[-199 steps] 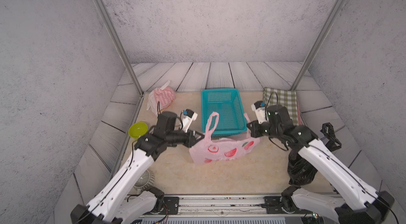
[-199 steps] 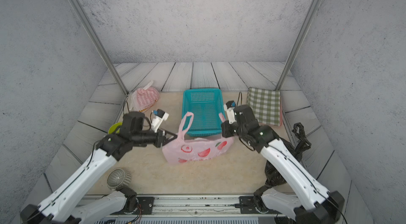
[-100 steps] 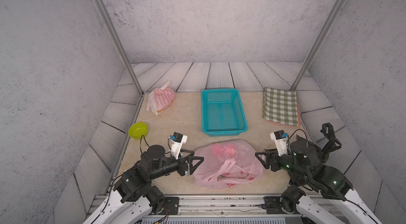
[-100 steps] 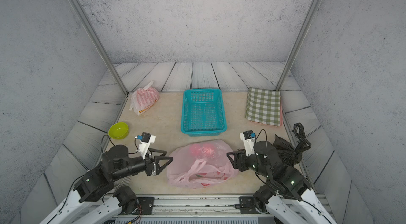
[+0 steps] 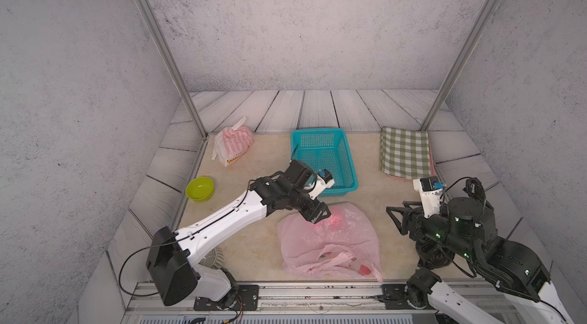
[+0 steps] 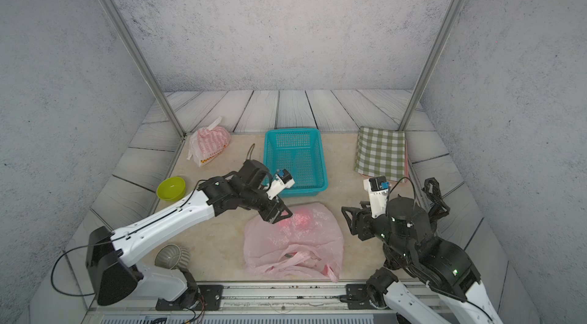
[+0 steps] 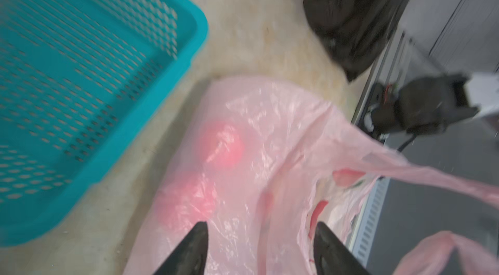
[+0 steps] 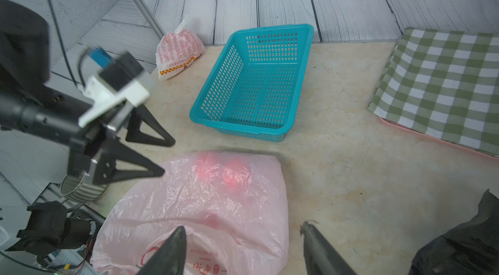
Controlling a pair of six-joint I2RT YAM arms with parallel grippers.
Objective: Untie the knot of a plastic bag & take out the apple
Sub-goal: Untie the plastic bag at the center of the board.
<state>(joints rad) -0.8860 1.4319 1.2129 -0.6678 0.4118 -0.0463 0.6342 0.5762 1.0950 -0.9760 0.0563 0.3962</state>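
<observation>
So the knot part looks pretty much done. The pink bag (image 5: 330, 239) is lying flat on the table just in front of the teal basket (image 5: 324, 160). Its handles (image 5: 333, 258) are flopped loose at the near end and the mouth is gaping a bit, with no tied lump visible anywhere.

What's left is the actual fruit. The apple (image 5: 337, 219) hasn't come out yet. It shows as a red blob through the plastic at the far end of the bag, the closed bottom end. The left wrist view actually shows two reddish round shapes in there (image 7: 224, 144), so there may be more than one.

The left gripper (image 5: 317, 215) hangs right over that far end with its jaws apart, gripping nothing. The right gripper (image 5: 395, 220) sits off to the side of the bag, also spread wide and empty.

Rough guess is about halfway. Something has to go in through the mouth, or tip the bag from the bottom, to get the apple out.
</observation>
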